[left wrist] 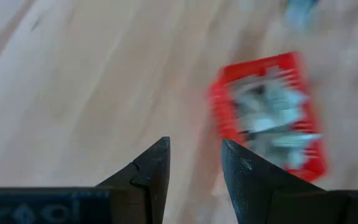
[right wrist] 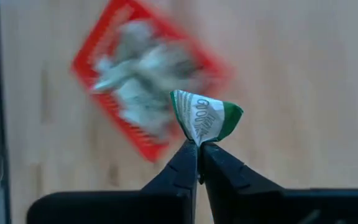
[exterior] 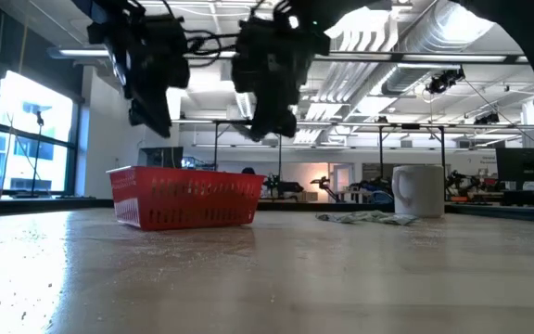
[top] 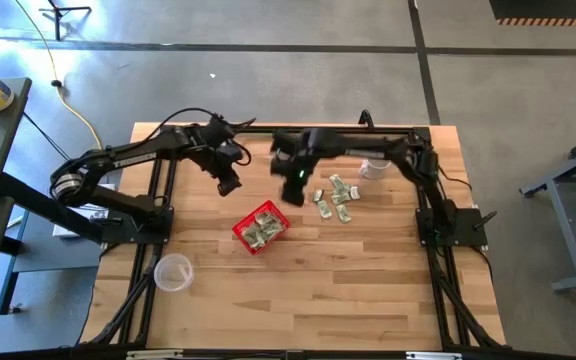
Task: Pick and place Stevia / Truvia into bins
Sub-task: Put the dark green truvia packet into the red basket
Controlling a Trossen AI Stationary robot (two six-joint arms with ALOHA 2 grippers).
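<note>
Above the counter [top: 368,290], just beside the red basket [top: 260,228] on its loose-sachet side, hangs the right gripper [right wrist: 198,144]. Its fingers [right wrist: 178,171] are pinched fully together on one green-and-white sachet [right wrist: 205,118]; the sachet stands up from the tips, folded, w/ only its lower edge caught between them and the rest projecting clear beyond the fingers. Right wrist view: the basket lies beyond the held sachet, not under it, approx. off to one side.

Red basket: sits on the counter near mid-board, already holding several sachets [top: 263,230] in a loose heap. Low view shows its slotted wall [exterior: 193,199] resting flat, both grippers well above its rim.

Loose sachets [top: 336,200]: small scatter on the counter beside the basket, betw. it and the white mug [top: 373,168]; none touching the basket.

Left gripper [left wrist: 194,163]: held in the air near the basket's far side, opposite the scatter. Fingers [left wrist: 151,171] stand part-open w/ a clear gap, nothing betw. them; bare counter shows through the gap, basket off to one side of it.

Clear plastic cup [top: 173,272]: on the counter, well apart from the basket, toward the near edge on the left arm's side.
</note>
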